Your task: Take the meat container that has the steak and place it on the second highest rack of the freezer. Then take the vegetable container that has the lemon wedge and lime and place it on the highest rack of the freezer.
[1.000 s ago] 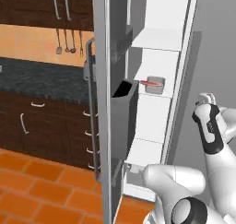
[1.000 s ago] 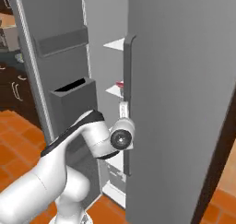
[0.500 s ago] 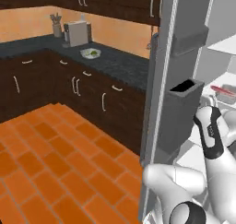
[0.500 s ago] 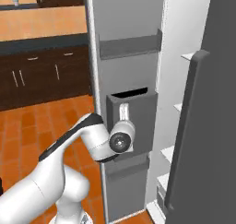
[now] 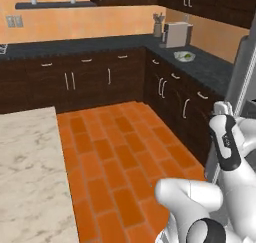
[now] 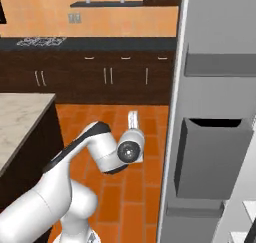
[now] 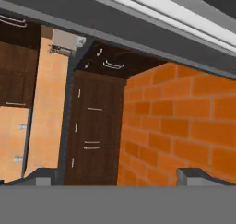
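freezer door point(image 6: 215, 112): cut off by the top, right and bottom edges of the right base view; its full height cannot be seen.
door bin point(image 6: 212, 157): what is inside is hidden behind its grey front wall.
freezer shelves point(image 6: 247, 209): only a sliver at the lower right corner; contents cannot be told.
plate on counter point(image 5: 185, 56): too small to tell what lies on it.
marble island top point(image 5: 30, 177): cut off by the left and bottom edges.
fingertips point(image 7: 193, 176): only the tops show at the bottom of the hand view.

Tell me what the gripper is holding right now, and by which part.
Nothing is held. The gripper is open, its dark fingertips wide apart with only orange brick floor and dark cabinets beyond.
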{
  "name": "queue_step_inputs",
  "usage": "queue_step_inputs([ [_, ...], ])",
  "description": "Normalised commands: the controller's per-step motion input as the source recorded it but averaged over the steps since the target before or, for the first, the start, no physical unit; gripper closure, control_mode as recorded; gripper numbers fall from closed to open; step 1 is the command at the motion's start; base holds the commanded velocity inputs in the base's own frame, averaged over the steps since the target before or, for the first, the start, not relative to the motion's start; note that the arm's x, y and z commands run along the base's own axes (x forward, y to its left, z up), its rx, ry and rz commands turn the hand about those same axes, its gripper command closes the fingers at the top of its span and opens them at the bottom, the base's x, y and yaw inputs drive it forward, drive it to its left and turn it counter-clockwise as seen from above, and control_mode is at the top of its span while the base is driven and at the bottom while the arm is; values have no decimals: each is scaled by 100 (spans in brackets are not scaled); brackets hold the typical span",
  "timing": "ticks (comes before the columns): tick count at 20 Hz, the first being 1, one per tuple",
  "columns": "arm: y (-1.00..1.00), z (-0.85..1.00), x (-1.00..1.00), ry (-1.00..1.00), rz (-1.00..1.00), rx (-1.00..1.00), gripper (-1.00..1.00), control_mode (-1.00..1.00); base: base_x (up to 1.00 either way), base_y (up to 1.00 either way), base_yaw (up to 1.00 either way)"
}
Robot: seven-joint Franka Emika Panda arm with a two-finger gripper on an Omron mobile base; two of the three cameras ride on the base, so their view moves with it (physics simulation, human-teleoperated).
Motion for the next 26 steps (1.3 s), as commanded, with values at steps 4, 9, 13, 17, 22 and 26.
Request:
queue_step_inputs([
  [4, 0, 0, 0, 0, 0, 0, -100, 100, 30, 92, 26],
  [9, 0, 0, 0, 0, 0, 0, -100, 100, 94, 96, 5],
  [13, 0, 0, 0, 0, 0, 0, -100, 100, 100, 15, 3],
  [17, 0, 0, 0, 0, 0, 0, -100, 100, 100, -21, 0],
  [22, 0, 0, 0, 0, 0, 0, -100, 100, 100, -35, -2],
  [26, 0, 0, 0, 0, 0, 0, -100, 100, 100, -35, -10],
])
